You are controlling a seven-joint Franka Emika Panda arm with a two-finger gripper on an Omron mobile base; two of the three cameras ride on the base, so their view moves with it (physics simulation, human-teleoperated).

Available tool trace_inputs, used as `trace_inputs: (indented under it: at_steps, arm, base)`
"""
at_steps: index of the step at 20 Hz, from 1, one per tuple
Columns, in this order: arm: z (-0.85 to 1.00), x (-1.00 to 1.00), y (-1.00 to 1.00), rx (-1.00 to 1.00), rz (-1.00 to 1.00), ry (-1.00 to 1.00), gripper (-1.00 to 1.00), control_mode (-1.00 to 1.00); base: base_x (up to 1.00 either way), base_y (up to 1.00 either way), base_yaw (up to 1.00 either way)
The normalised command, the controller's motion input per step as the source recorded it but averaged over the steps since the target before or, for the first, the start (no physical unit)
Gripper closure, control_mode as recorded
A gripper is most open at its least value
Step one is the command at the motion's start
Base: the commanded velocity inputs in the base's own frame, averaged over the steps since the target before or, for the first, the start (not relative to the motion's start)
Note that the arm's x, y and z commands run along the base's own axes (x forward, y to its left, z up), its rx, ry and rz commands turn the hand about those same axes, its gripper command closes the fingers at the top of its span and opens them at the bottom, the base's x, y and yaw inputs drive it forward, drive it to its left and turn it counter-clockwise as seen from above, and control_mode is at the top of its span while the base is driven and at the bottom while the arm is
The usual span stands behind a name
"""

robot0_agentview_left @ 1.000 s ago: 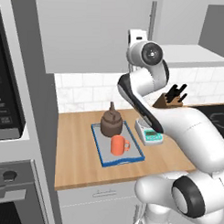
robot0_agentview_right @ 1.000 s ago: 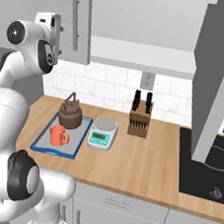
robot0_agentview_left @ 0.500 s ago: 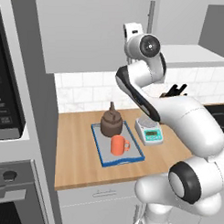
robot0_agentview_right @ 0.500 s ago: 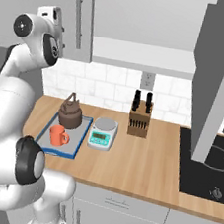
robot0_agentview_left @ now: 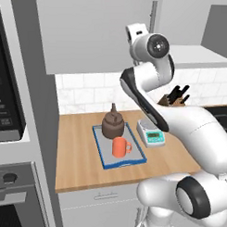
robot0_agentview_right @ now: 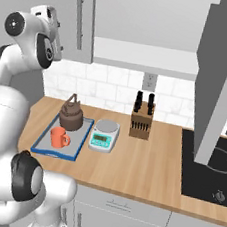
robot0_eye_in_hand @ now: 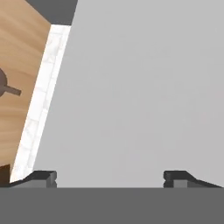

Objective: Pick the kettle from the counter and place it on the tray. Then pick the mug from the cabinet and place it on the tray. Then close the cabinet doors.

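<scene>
Kettle (robot0_agentview_left: pixel 113 124) and mug (robot0_agentview_left: pixel 120 146) on tray (robot0_agentview_left: pixel 138 155). Door (robot0_agentview_left: pixel 97 31) now swung shut. Gripper (robot0_eye_in_hand: pixel 109 177) spread, empty, facing panel. Task near done.

Faced at close range a flat grey cabinet door (robot0_eye_in_hand: pixel 140 87), filling the way ahead of the spread fingertips (robot0_eye_in_hand: pixel 43 177) of the gripper (robot0_eye_in_hand: pixel 109 178), with nothing between them. Left open a strip to one side, down past the tiled backsplash (robot0_eye_in_hand: pixel 41 96) to the counter (robot0_eye_in_hand: pixel 17 52). Below, found the tray (robot0_agentview_left: pixel 104 159) crowded by the kettle (robot0_agentview_left: pixel 113 123) and the mug (robot0_agentview_left: pixel 119 147) standing close together. Just beside the tray stood the scale (robot0_agentview_left: pixel 151 133), then the knife block (robot0_agentview_right: pixel 141 120) further along. Kept bare wood along the front edge of the counter and toward the cooktop (robot0_agentview_right: pixel 214 170).
</scene>
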Motion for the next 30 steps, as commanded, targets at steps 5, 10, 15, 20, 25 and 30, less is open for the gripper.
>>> trace_inputs:
  at_steps: [5,10,15,20,25,30]
  arm:
    - [0.11,-0.73,-0.01,0.02,0.0,0.0,-1.0,-1.0]
    - [0.08,-0.81,0.0,0.08,0.0,0.0,-1.0,-1.0]
    - [0.11,-0.71,0.0,0.29,-0.12,0.0,-1.0,-1.0]
    - [0.11,-0.73,-0.01,0.44,-0.32,0.0,-1.0,-1.0]
    - [0.1,-0.67,-0.15,0.6,-0.34,0.07,-1.0,-1.0]
    - [-0.01,-0.66,-0.05,0.64,-0.34,0.01,-1.0,-1.0]
  base:
    - [0.0,0.0,0.0]
    - [0.0,0.0,0.0]
    - [0.0,0.0,0.0]
    - [0.0,0.0,0.0]
    - [0.0,0.0,0.0]
    - [0.0,0.0,0.0]
